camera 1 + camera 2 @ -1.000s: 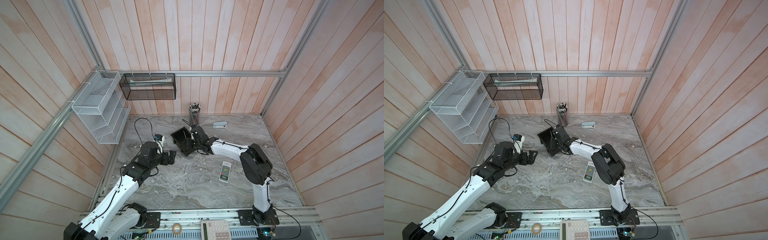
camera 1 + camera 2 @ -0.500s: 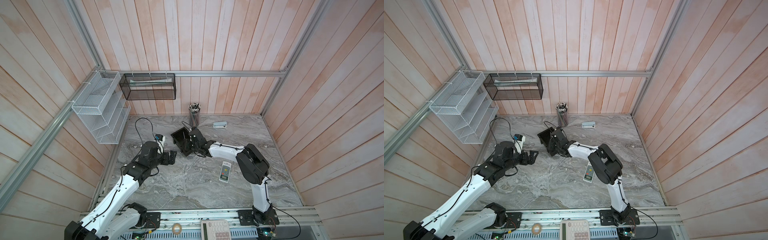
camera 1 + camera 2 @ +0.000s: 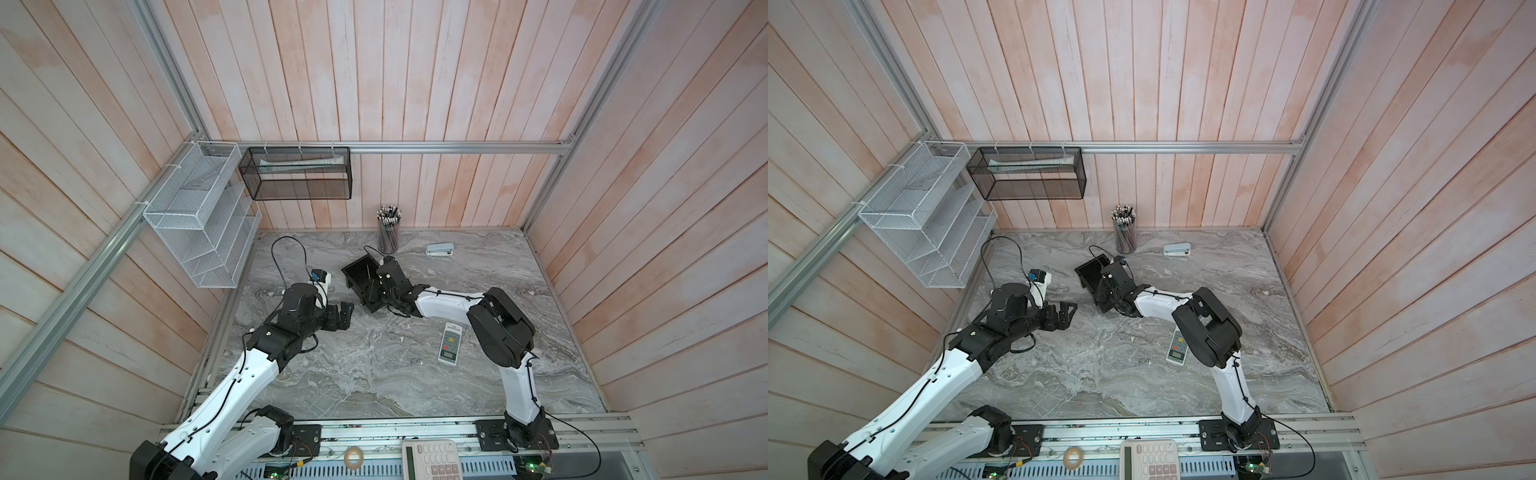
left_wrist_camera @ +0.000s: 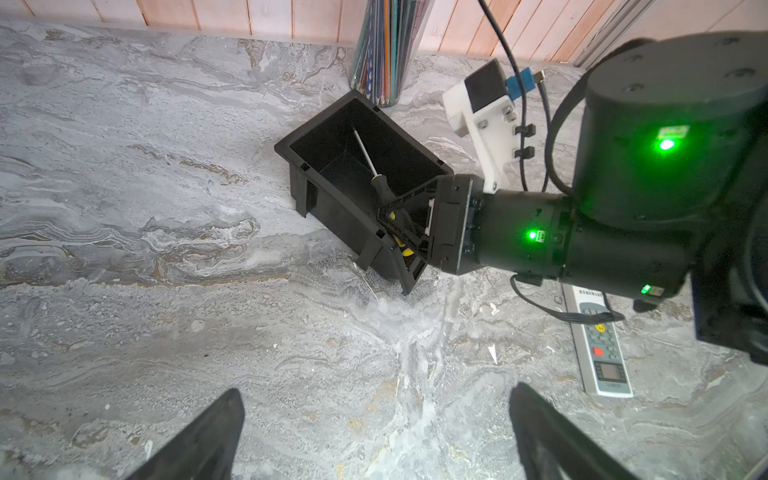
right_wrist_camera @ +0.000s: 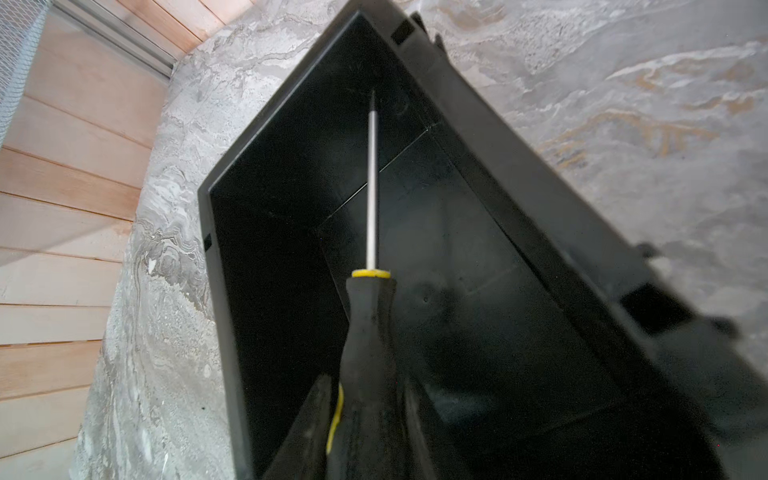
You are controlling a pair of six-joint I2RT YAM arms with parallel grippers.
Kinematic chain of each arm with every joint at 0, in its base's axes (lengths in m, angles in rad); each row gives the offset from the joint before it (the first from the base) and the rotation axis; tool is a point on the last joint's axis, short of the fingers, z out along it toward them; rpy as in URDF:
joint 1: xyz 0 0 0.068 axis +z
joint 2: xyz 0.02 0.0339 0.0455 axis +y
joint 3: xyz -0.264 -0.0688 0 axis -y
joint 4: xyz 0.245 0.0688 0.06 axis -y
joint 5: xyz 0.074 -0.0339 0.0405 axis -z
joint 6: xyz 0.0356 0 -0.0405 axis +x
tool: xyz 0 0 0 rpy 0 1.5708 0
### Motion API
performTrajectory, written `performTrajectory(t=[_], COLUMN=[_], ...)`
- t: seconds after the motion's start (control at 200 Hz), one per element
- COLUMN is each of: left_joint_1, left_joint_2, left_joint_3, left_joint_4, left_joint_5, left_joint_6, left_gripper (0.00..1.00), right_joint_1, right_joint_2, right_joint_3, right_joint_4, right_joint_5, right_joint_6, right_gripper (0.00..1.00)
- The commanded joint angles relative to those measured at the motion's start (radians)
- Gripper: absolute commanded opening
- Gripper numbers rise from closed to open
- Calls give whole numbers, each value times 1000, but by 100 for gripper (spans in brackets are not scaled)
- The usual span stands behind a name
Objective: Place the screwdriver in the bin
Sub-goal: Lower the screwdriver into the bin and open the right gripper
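The screwdriver (image 5: 370, 316) is gripped by its black handle in the right end effector (image 5: 368, 419), which is closed narrowly on it. The thin shaft is pointed into the bin (image 5: 270, 257), with the tip close to the far wall; whether contact is made cannot be told. The handle is positioned at the low front lip.

If it is let go here, the heavier handle may be left perched on that lip, and the tool could be tipped back onto the worktop (image 4: 166, 291). If it is pushed deeper, the light bin could be shoved towards the pencil cup (image 4: 386, 50). The lip might also be snagged when the fingers are drawn away.

The left end effector (image 3: 344, 316) is held wide and empty, near the bin but not touching it.
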Motion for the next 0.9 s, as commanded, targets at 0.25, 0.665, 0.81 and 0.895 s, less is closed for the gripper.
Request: performTrajectory(t=[0.25, 0.665, 0.81, 0.895], left_joint_1=[5, 5, 5, 5], left_joint_2=[-4, -16, -36, -41], left_joint_3=[-16, -16, -20, -22], left_joint_4=[13, 14, 19, 23], left_joint_5=[12, -4, -21, -26], left_joint_6=[-1, -2, -1, -1], left_gripper=[100, 100, 100, 100], right_joint_1=[5, 5, 5, 6], right_joint_2=[10, -59, -106, -137], right_joint_3=[-12, -26, -37, -42], right_joint_4=[49, 50, 57, 53], right_joint_5=[11, 17, 20, 29], right_joint_6=[20, -4, -25, -45], right_gripper=[35, 50, 59, 67])
